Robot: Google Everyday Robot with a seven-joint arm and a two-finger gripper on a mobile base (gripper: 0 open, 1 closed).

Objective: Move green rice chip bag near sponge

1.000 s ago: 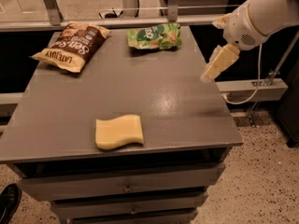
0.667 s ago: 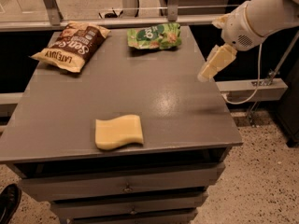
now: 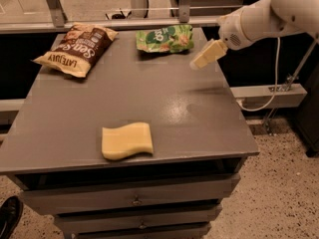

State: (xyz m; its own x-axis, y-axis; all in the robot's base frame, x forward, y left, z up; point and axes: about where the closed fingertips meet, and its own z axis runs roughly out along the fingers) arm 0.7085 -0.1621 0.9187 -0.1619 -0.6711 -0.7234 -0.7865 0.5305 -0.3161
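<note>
Hand (image 3: 199, 61) closer, right of crosswise bag (image 3: 164, 39)

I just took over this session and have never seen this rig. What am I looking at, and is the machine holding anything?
There is one view, looking down on a grey table with drawers; where the camera sits is not known. The white tube entering from the upper right is the robot's single arm. The cream-yellow piece at its tip is the end effector, hanging above the table's far right part, beside the light-green crinkly snack bag but apart from it. It holds nothing visible. A brown-and-yellow chip bag lies far left, and a flat pale-yellow wavy-edged sponge lies near the front edge.
</note>
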